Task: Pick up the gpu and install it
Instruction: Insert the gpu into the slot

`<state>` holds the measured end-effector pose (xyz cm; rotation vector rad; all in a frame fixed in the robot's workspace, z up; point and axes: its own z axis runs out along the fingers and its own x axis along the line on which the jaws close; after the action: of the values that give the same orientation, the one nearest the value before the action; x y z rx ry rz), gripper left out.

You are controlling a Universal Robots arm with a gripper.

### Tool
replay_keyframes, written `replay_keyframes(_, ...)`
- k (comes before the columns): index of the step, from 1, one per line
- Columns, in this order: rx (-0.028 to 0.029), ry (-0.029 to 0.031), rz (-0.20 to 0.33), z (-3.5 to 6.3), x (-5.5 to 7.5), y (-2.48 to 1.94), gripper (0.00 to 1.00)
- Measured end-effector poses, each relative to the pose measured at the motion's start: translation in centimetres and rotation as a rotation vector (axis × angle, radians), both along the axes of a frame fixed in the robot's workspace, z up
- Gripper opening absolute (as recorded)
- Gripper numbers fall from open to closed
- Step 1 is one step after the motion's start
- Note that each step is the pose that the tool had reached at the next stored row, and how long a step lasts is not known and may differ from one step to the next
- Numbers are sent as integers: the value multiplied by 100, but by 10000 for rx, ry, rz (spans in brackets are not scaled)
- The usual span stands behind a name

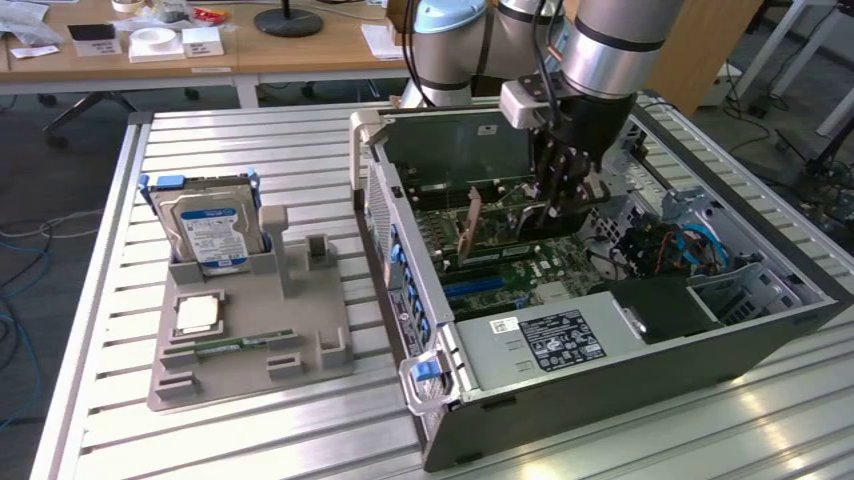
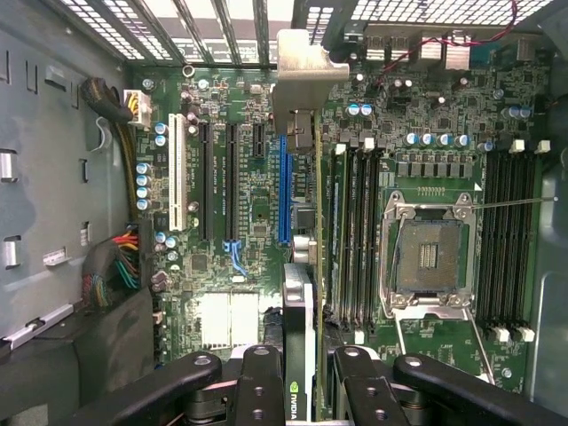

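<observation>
**Colleague:** Where is the gpu right now?

**Operator:** On my screen, the gpu (image 2: 300,311) stands on its thin edge inside the open computer case (image 1: 601,340), over the motherboard (image 2: 240,222). In the wrist view it runs lengthwise just beside the long blue slot (image 2: 282,191). Its silver bracket (image 2: 306,67) sits at the end toward the case's vented wall. I cannot tell whether its lower edge is seated in a slot.

**Colleague:** And the gripper?

**Operator:** My gripper (image 2: 306,390) is clamped on the gpu. Its black fingers (image 2: 262,382) press both faces at the end away from the bracket, next to a small green logo. In the exterior view the arm (image 1: 614,50) hangs over the case with the gripper inside it.

**Colleague:** What lies around it?

**Operator:** Beside the card are black memory slots (image 2: 355,231), then the bare processor socket (image 2: 430,257). The case lies on its side on a slotted metal tabletop (image 1: 240,440). Toward the exterior view's left, well apart from the case, a grey holder (image 1: 254,370) carries three parts. They are an upright hard drive (image 1: 214,235) with a blue label, a square chip (image 1: 198,315) and a slim green memory stick (image 1: 240,347).
</observation>
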<state>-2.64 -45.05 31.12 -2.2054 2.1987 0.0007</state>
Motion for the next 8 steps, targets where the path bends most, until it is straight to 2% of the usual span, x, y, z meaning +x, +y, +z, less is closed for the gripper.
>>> replay_keyframes(8, 2, -1, -2, -4, -2, -11, 27)
